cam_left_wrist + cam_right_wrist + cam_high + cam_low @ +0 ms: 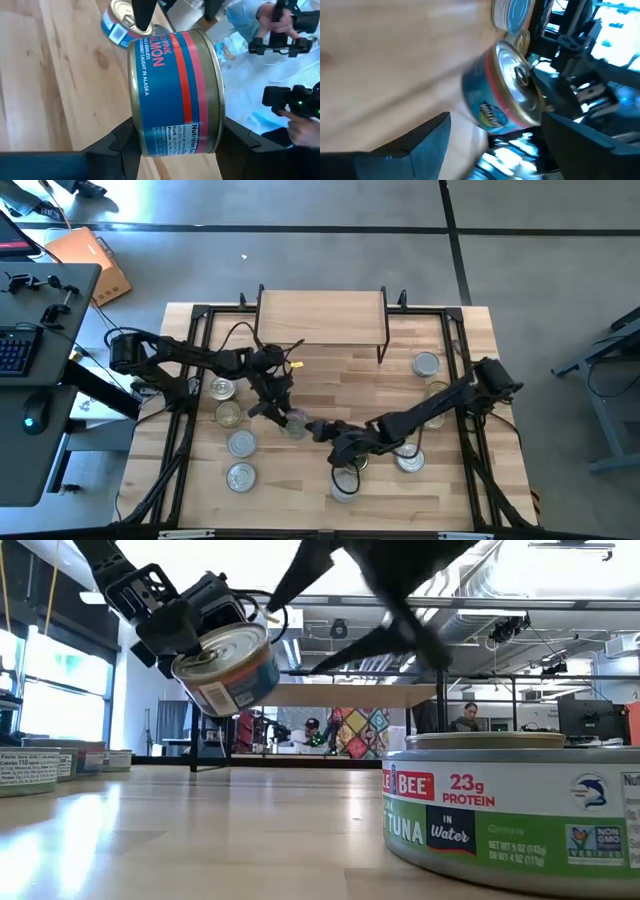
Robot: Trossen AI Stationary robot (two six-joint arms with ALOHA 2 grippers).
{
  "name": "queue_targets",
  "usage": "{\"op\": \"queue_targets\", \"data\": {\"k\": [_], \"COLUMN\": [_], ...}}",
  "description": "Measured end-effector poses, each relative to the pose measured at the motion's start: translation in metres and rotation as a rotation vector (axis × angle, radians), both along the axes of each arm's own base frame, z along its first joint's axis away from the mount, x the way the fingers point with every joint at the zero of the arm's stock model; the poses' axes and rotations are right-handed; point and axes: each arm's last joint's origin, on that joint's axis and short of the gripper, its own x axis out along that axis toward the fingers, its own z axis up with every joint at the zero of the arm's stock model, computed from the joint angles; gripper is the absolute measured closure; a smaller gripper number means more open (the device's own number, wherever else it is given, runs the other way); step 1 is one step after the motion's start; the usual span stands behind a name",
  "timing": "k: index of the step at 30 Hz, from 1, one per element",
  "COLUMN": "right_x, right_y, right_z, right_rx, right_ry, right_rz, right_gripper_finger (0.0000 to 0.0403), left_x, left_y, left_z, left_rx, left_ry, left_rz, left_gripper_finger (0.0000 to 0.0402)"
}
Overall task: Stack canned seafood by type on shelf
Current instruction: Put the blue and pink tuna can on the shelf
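A blue and red salmon can [175, 90] hangs in the air over the table's middle, shut in my left gripper [282, 410], and also shows as the salmon can [228, 668] in the low view. My right gripper [320, 429] is level with it on its right side. It is open, with its fingers pointing toward the can [502, 92] but still short of it, and I see no touch. The shelf [322, 315] stands at the far edge, its top bare. Several other cans stand upright on the table: some at the left [229, 414], some at the right [426, 364]. My left gripper pinches the salmon can between its two fingers, one on the lid [527, 82] and one on the base [135, 140]. The fingers come slanting down from the table's left. The can is lifted clear of the table and tilted, its lid turned up and sideways.
A tuna can [510, 810] stands close to the near edge. Black frame rails [190, 390] run along the table's sides. A desk with a keyboard [15, 350] is left of the table. People [465, 718] sit in the room behind.
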Motion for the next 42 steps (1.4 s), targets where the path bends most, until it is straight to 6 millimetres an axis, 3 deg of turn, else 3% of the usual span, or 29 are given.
{"op": "queue_targets", "data": {"k": [4, 14, 17, 21, 24, 32, 37, 42], "right_x": [0.011, 0.028, 0.03, 0.03, 0.029, 0.026, 0.02, 0.016], "right_y": [-0.001, -0.009, -0.009, -0.008, -0.008, 0.002, 0.012, 0.013], "right_z": [-0.014, -0.026, -0.025, -0.026, -0.026, -0.025, -0.025, -0.025], "right_rx": [-0.193, -0.219, -0.219, -0.208, -0.201, -0.008, 0.042, 0.121], "right_ry": [0.012, -0.037, -0.055, -0.057, -0.063, -0.166, -0.213, -0.302], "right_rz": [0.067, 0.101, 0.109, 0.102, 0.087, -0.051, -0.141, -0.315], "right_gripper_finger": [0.0096, 0.0101, 0.013, 0.0199, 0.0206, 0.0233, 0.0233, 0.0233], "left_x": [0.001, 0.003, 0.003, 0.003, 0.003, -0.001, -0.007, -0.019], "left_y": [0.0, 0.0, 0.0, 0.0, 0.0, 0.007, 0.009, -0.007], "left_z": [-0.001, 0.002, 0.002, 0.002, 0.002, 0.006, 0.019, 0.049], "left_rx": [-0.026, -0.044, -0.041, -0.049, -0.062, -0.01, 0.121, 0.404], "left_ry": [-0.005, -0.025, -0.024, -0.013, -0.004, -0.041, -0.069, -0.143], "left_rz": [-0.019, -0.023, -0.019, -0.017, -0.017, 0.003, 0.099, 0.225], "left_gripper_finger": [0.0227, 0.0227, 0.0227, 0.0227, 0.0227, 0.0083, 0.0072, 0.0078]}}
